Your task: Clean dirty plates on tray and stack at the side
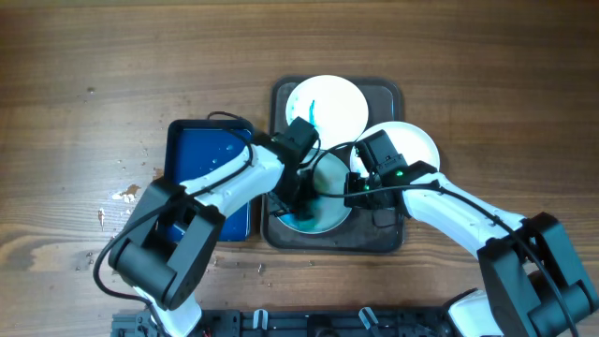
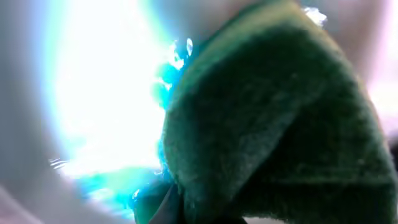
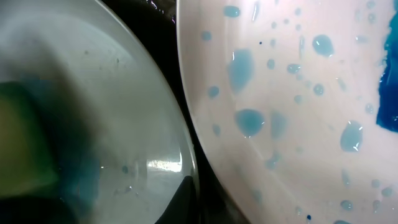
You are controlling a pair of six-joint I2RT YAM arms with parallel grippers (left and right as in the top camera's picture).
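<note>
Overhead, tray [image 1: 388, 94] long axis near-to-far, far plate [image 1: 328, 103], smeared near plate [image 1: 333, 201] under left gripper [image 1: 299, 201], third plate [image 1: 416, 140] overhanging right rim beside right gripper [image 1: 360, 192], left wrist, green sponge [image 2: 267, 124] pinched on wet plate, right wrist, two plate rims, its grip impossible to tell.

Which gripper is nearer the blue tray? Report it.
Left. The left gripper, holding the sponge, sits right of the blue tray; the right gripper lies farther right, across the smeared plate.
</note>
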